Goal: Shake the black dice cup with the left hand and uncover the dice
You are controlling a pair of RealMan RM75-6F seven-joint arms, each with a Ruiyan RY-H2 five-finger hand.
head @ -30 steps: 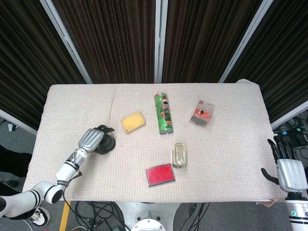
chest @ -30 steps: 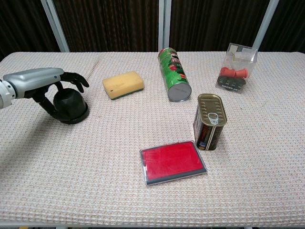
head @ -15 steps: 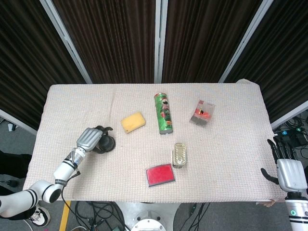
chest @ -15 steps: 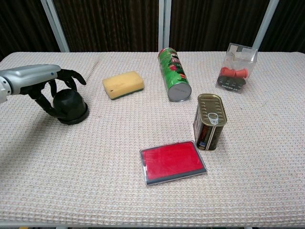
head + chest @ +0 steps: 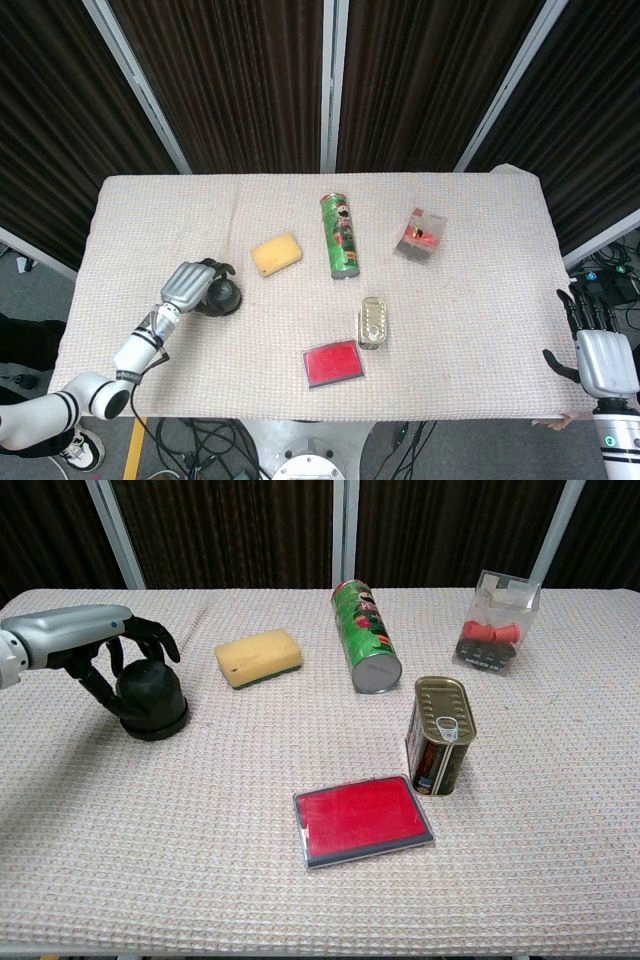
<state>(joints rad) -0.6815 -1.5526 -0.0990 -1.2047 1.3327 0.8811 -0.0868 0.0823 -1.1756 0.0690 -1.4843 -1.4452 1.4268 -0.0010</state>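
The black dice cup (image 5: 226, 297) (image 5: 152, 696) stands mouth-down on the cloth-covered table (image 5: 200, 860) near its left side. My left hand (image 5: 190, 285) (image 5: 88, 640) reaches over it from the left, and its dark fingers (image 5: 150, 640) curl down around the cup's top and sides, gripping it. No dice show; the cup hides whatever is under it. My right hand (image 5: 603, 358) hangs off the table's right front corner, fingers spread, holding nothing. The chest view does not show the right hand.
A yellow sponge (image 5: 258, 658) lies just right of the cup. Further right are a green can on its side (image 5: 366, 648), an upright tin (image 5: 440, 735), a flat red case (image 5: 363, 818) and a clear box with red pieces (image 5: 497, 620).
The left hand and the cup have barely moved on the cloth, and the fingers have closed lower around the cup. The right hand has not moved.
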